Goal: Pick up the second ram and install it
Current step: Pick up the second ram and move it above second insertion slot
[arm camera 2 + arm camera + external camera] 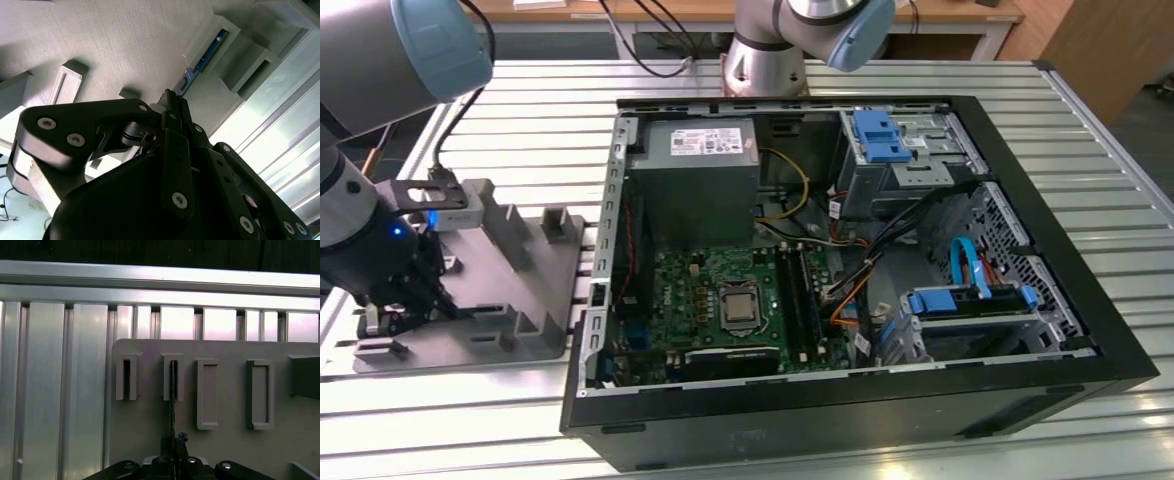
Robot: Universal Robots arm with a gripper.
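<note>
The second ram (173, 400) is a slim dark strip seen edge-on, with one end in a slot of the gray moulded tray (140, 425). In the second wrist view the ram (204, 56) shows a blue edge inside that slot of the tray (125, 40). My gripper (173, 442) is shut on the ram's near end, its fingers meeting around the strip in both wrist views (171, 97). In the exterior view the gripper (394, 315) sits low over the tray (520, 300) at that view's left, beside the open computer case (1014, 330).
The motherboard (707, 290) lies in the case floor with long memory slots (803, 295) beside the processor socket. Cables, a power supply (700, 150) and blue drive bays crowd the case. Another arm's base (767, 60) stands behind it. The table is ribbed aluminium (494, 420).
</note>
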